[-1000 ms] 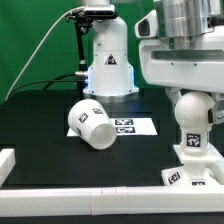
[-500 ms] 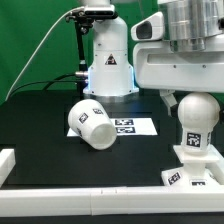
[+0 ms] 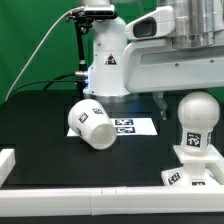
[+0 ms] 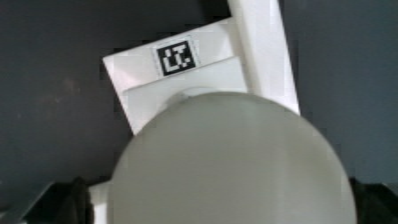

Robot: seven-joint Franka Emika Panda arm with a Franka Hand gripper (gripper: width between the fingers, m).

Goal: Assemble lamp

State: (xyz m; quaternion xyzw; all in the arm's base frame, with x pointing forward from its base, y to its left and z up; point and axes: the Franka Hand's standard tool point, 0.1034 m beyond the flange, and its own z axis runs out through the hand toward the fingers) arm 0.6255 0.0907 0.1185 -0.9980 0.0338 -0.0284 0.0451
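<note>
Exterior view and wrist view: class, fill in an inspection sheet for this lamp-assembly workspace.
Surface: black table top, white rail along its front edge.
Job's things: bulb upright on the base; shade on its side, apart from them.
Clutter: marker board flat beside the shade; nothing else seen.
Grippers: gripper open above the bulb, holding nothing.
Cables: black cable at the exterior view's left.
Surroundings: green backdrop, robot body behind.

warning triangle (image 3: 109,62) on robot base (image 3: 108,40), no legible text
</note>
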